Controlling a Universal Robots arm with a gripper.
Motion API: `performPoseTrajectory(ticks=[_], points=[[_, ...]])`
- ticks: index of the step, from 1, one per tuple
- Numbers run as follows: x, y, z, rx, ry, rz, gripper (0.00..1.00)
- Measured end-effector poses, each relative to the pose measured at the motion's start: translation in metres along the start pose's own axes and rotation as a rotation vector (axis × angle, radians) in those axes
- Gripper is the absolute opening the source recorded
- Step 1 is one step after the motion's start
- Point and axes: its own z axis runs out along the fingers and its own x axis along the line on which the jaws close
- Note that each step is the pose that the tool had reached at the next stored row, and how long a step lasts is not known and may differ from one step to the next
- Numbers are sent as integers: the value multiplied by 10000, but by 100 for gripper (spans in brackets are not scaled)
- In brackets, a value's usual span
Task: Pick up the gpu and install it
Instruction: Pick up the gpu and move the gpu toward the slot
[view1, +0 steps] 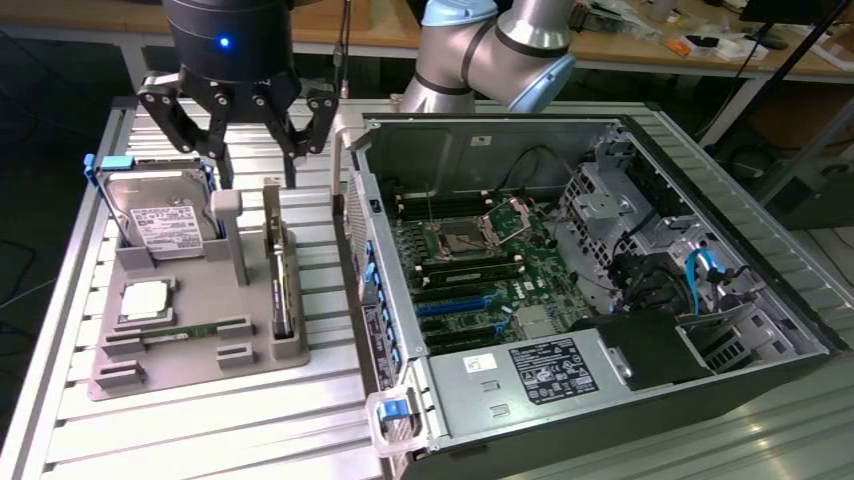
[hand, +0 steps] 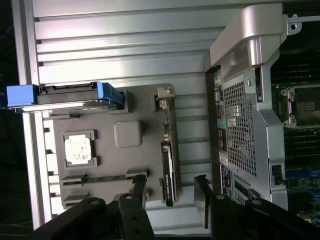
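Wrist view looks straight down past the gripper (hand: 170, 186), whose two fingers stand well apart with nothing between them but air. It holds nothing, and the gpu (hand: 167, 167) lies below in line with that gap. The card stands on its long edge in a slot of the grey holder (hand: 112, 165), pale bracket end away from the fingers. I judge it is kept upright so that both flat faces are free for a pinch from above. In the exterior view the gripper (view1: 256, 172) hangs over the far end of the gpu (view1: 278, 280), above it and not touching. The holder (view1: 200, 372) keeps each part in its own pocket: the hard drive (view1: 163, 220) propped upright in a blue-tabbed frame, the processor (view1: 144, 300) lying flat, and the memory stick (view1: 187, 330) on edge. A grey post (view1: 227, 210) of the holder rises just beside the card on the exterior view's left, leaving that finger little room. On the exterior view's right, the open computer case (view1: 467, 145) stands near, its rear edge close to the other finger. Inside the case, the blue expansion slots (view1: 461, 305) on the motherboard (view1: 487, 265) look unoccupied, with cables (view1: 701, 265) bundled well apart from them.
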Motion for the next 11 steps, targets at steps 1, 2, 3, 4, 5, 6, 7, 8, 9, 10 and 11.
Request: performPoseTrajectory(ticks=[1,2,3,4,5,6,7,8,9,10,11], points=[[0,0,0,0,0,0,60],[0,0,0,0,0,0,60],[0,0,0,0,-1,0,66],[0,0,0,0,-1,0,66],[0,0,3,-1,0,0,66],[2,-2,36,-1,-1,-1,66],[3,-3,62,0,0,0,66],[3,-4,85,0,0,0,66],[4,-5,111,0,0,0,66],[5,-6,126,0,0,0,66],[5,-7,151,0,0,0,66]])
